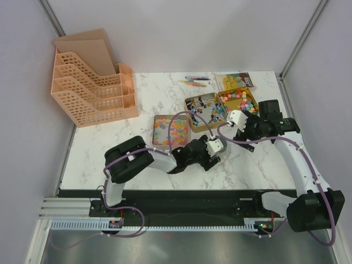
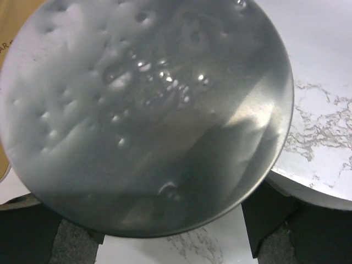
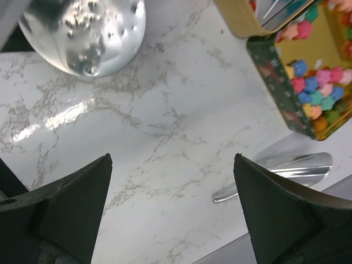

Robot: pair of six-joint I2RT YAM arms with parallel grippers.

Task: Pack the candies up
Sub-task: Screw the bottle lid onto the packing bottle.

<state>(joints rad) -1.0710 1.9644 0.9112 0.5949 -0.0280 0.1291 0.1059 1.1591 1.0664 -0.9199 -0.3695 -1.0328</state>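
Spoon (image 3: 286, 168) beside candies (image 3: 316, 93), right-wrist view only

The candies (image 1: 171, 131) lie loose in three open tins from the middle of the table (image 1: 110, 154) to its back right. The left tin (image 1: 154, 131), nearest of the three, holds a level bed of pastel lumps in pink, yellow, green and blue; the middle tin (image 1: 187, 103), just right and farther, holds darker lollipops mixed with brighter ones; the right tin (image 1: 221, 98), farthest, holds bead-like lumps (image 1: 239, 100). Seen close from the right wrist, these bead-like lumps (image 3: 316, 93) are small, knobbly, pink, blue, green and orange, piled against a gold inner wall.
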